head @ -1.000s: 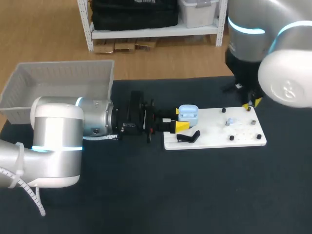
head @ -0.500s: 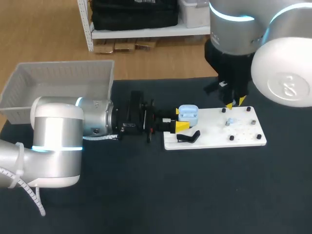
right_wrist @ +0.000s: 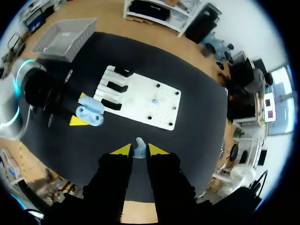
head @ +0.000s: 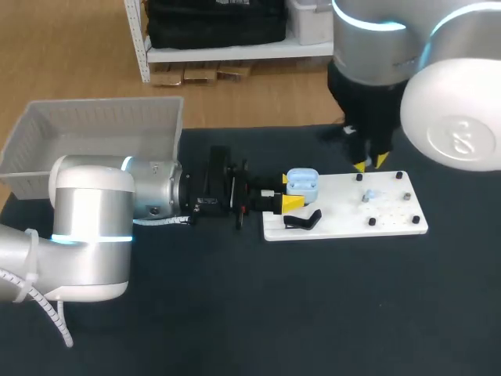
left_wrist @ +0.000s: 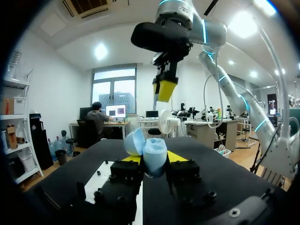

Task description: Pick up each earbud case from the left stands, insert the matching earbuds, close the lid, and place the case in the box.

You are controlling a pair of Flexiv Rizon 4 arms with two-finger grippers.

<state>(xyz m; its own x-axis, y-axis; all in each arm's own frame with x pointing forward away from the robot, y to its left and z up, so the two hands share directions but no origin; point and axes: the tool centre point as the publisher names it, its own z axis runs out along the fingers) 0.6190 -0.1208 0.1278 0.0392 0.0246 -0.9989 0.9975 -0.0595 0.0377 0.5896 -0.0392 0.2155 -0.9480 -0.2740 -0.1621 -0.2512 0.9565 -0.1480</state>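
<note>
Black table (head: pixel 235 313): one white board (head: pixel 391 223), one blue case (head: pixel 302 182), two earbuds (head: pixel 370 193) (right_wrist: pixel 138 145)

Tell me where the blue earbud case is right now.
In the head view the open earbud case sits near the middle, gripped in the left hand over the left end of the white board, beside the black stand.

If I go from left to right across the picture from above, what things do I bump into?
White basket → blue earbud case, held in the left gripper jaws → right gripper, holding an earbud.
</note>
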